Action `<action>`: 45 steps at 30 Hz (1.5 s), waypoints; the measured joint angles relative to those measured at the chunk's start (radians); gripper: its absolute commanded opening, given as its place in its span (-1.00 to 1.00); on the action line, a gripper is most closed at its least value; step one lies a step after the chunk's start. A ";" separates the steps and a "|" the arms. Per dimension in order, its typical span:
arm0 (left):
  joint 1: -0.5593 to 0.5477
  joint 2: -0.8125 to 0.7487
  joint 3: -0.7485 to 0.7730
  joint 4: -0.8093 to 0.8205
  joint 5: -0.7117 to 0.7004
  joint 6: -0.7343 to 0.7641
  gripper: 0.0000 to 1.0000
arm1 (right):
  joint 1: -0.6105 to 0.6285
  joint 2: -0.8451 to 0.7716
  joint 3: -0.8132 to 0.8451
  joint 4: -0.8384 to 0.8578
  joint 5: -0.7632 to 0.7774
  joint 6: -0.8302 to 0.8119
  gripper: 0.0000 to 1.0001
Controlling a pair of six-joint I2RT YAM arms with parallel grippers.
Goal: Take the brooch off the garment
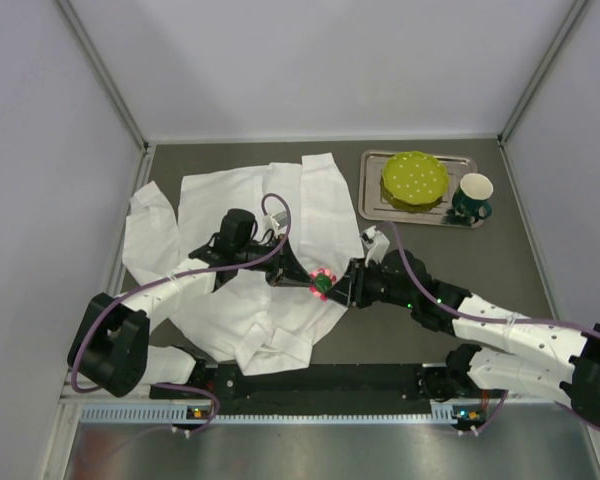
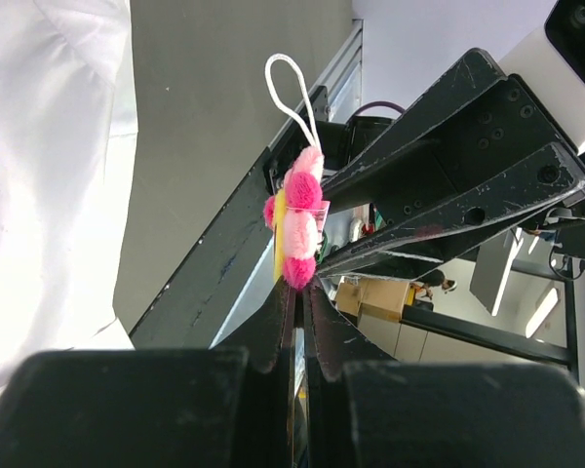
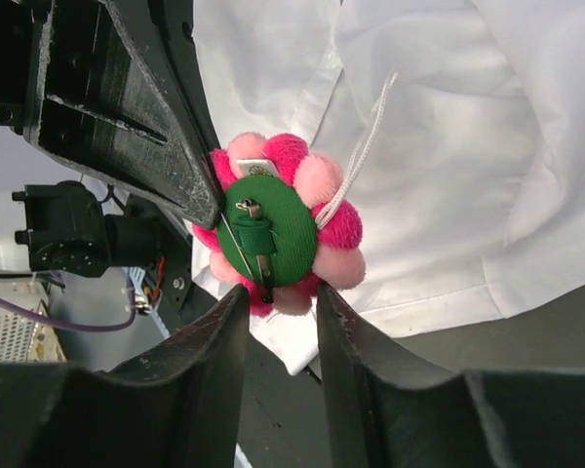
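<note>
1. The garment [image 1: 240, 200] lies spread over the left half of the worktop.
2. The brooch [image 1: 321, 281] is held up between the two arms at the shirt's near right edge, around the middle of the worktop. Its green back faces the right wrist camera, and a white cord loop [image 2: 291, 88] hangs from it.
3. The left gripper [image 1: 292, 277] is closed tight, pinching the brooch's rim.
4. The right gripper [image 1: 338, 290] stands partly apart, its tips on either side of the brooch's lower rim. Whether it presses the brooch, I cannot tell.
5. A tray [image 1: 375, 205] and a green mug [image 1: 472, 196] sit at the far right.
</note>
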 measured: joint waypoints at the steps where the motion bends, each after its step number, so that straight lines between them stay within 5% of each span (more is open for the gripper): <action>1: 0.000 0.000 0.000 0.000 -0.002 0.000 -1.00 | 0.000 -0.002 0.001 -0.006 0.000 -0.002 -0.21; 7: 0.000 0.002 0.000 -0.009 -0.028 0.000 -1.00 | 0.000 -0.046 0.014 -0.115 0.026 -0.035 -0.22; 12: 0.000 0.021 0.000 -0.010 -0.037 0.000 -1.00 | 0.030 -0.043 0.093 -0.200 0.074 -0.081 -0.47; 16: 0.000 0.024 0.000 -0.010 -0.038 0.000 -1.00 | 0.054 0.000 0.154 -0.206 0.095 -0.109 -0.63; 30: 0.000 0.024 0.000 -0.009 -0.026 -0.001 -1.00 | 0.055 0.095 0.182 -0.216 0.121 -0.148 -0.66; 45: 0.002 0.024 0.000 -0.001 -0.031 -0.020 -1.00 | 0.097 0.130 0.195 -0.203 0.185 -0.141 -1.00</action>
